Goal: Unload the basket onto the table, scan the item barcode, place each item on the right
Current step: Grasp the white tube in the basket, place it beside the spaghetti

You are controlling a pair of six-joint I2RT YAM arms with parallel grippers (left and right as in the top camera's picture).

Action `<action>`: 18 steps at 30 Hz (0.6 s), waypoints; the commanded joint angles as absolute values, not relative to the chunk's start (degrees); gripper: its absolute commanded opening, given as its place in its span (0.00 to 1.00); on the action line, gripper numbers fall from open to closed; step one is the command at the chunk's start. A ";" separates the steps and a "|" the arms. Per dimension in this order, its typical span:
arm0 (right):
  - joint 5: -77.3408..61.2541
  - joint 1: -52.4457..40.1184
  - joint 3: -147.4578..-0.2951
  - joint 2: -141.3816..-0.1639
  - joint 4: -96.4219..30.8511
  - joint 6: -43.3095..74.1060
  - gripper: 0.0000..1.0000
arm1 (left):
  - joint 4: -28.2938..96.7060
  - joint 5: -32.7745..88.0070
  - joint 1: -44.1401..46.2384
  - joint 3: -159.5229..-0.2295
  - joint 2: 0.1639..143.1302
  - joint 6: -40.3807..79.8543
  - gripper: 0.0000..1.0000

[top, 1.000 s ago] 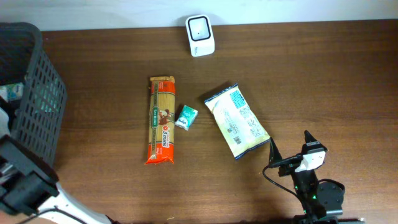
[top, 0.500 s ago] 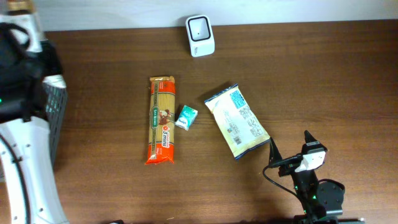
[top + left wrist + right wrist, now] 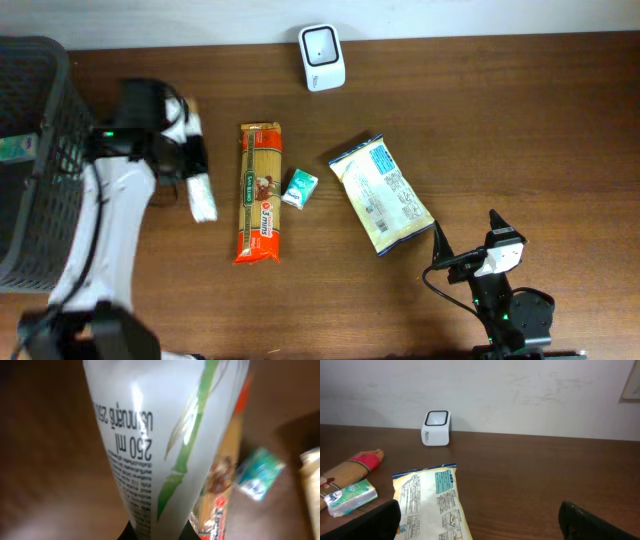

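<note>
Black basket [image 3: 45, 140] at the left end of the tabletop [image 3: 520, 120]: one teal-labelled pack [image 3: 12, 148] shows through the mesh. Left gripper [image 3: 190, 165] jaws are clamped on a white tube [image 3: 201, 196], just left of the spaghetti pack [image 3: 260, 193] and well apart from the scanner [image 3: 322, 44]. Right gripper [image 3: 466, 235] jaws are wide, holding nothing. Half a second earlier the left arm was at the basket.

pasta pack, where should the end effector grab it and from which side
Likely from straight above, jaws across the narrow width of the pasta pack, a little toward the near end from its middle. It lies flat and long, so only its long edges offer a bite. The teal packet crowds its right edge near the middle, while the near half looks free on both sides.
</note>
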State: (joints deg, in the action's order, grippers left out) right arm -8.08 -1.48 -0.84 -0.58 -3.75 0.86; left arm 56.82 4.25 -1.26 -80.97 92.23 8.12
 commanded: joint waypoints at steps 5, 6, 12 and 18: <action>-8.40 -1.06 -0.32 -0.21 -3.70 0.64 0.99 | 55.81 5.23 0.99 -73.80 100.03 15.00 0.00; -8.43 -1.06 -0.32 -0.21 -3.70 0.64 0.99 | 55.57 5.37 1.26 -73.80 100.99 14.98 0.00; -8.43 -1.06 -0.32 -0.21 -3.70 0.64 0.99 | 55.29 6.70 5.87 -73.71 105.23 14.96 0.00; -8.43 -1.06 -0.32 -0.21 -3.70 0.64 0.99 | 52.75 8.10 12.19 -73.69 105.86 14.96 0.47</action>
